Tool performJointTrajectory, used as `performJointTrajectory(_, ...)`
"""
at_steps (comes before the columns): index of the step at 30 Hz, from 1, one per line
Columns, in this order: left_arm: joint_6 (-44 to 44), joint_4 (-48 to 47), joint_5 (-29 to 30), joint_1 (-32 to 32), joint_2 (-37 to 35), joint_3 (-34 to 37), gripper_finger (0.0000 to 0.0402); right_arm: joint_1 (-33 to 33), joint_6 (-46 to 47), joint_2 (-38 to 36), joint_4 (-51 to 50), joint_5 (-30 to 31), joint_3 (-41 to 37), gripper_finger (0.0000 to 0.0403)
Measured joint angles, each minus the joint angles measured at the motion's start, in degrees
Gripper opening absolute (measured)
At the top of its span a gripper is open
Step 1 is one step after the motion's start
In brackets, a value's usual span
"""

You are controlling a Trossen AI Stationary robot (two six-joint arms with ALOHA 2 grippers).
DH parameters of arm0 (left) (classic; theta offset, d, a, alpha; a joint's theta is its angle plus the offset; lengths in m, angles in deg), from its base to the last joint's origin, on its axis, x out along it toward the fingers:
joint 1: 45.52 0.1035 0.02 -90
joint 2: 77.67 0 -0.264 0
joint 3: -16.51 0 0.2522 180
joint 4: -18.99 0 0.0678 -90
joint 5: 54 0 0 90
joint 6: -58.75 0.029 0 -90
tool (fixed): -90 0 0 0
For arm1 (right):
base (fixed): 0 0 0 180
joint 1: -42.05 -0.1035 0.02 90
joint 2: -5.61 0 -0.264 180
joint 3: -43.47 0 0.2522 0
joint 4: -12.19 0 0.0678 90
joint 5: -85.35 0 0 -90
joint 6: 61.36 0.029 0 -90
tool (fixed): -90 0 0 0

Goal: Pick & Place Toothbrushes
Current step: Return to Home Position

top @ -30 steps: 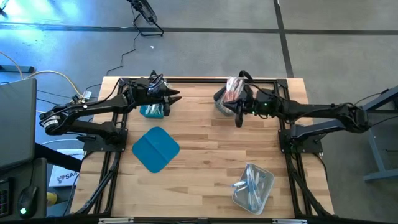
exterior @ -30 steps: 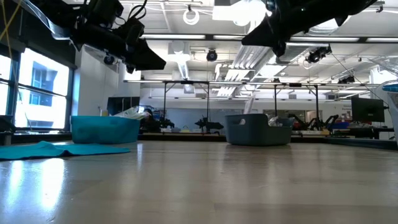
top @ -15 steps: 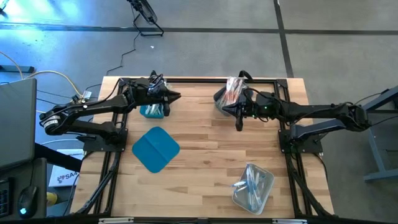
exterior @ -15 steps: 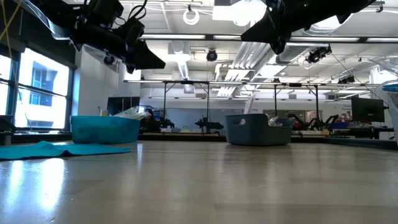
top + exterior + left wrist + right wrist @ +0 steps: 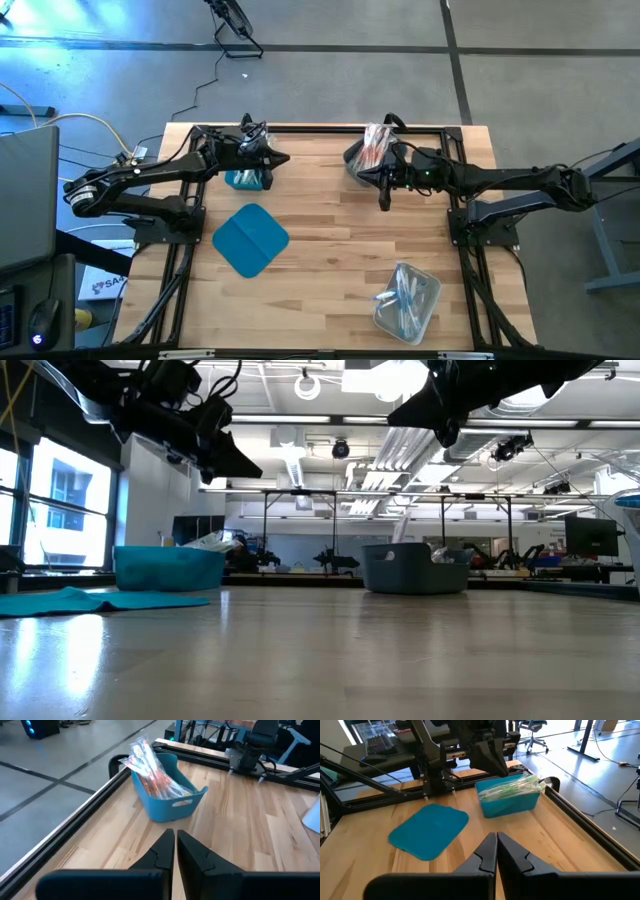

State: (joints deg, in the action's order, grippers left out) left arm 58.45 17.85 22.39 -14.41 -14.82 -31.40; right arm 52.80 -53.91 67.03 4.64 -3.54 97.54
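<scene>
Judging by where the toothbrushes (image 5: 150,767) lie, the sorting looks done or nearly so: none shows loose on the table (image 5: 330,260), and both arms hang raised above it. The orange ones (image 5: 372,148), thin pale sticks in crinkled clear wrap, heap the grey bin (image 5: 170,805) under the right gripper (image 5: 496,840). The green ones (image 5: 512,789) fill the teal bin (image 5: 507,806), just below and behind the left gripper (image 5: 175,836). A paler bundle (image 5: 405,290) lies in the clear bin (image 5: 383,318), well apart from both. Each gripper's jaws are pressed together on nothing. The teal lid (image 5: 250,240) lies flat, off every bin.
</scene>
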Motion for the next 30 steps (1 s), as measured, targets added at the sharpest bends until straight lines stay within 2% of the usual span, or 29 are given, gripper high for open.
performJointTrajectory(9, -1.85, -0.31, 0.83, 0.00, 0.00, 0.00, 0.0019, 0.02, -1.62, 0.00, 0.25, 0.13, 0.00, 0.0003)
performJointTrajectory(14, -1.17, -0.70, -5.01, -0.01, -0.36, 0.00, 0.0019, 0.02, 0.28, -0.12, -0.50, -0.34, 0.00, 0.0003)
performJointTrajectory(17, 0.30, -2.84, -7.62, -0.02, -1.42, 0.00, 0.0019, 0.13, 1.59, -1.49, -2.55, -3.18, 0.00, 0.0003)
performJointTrajectory(20, 0.55, -6.54, -7.37, 0.00, -3.32, 0.02, 0.0019, 0.13, 1.74, -3.55, -4.05, -6.00, 0.00, 0.0003)
performJointTrajectory(30, 3.11, -13.72, -5.75, 0.00, -11.65, 0.07, 0.0019, 0.11, 0.82, -10.85, -7.29, -5.57, 0.02, 0.0003)
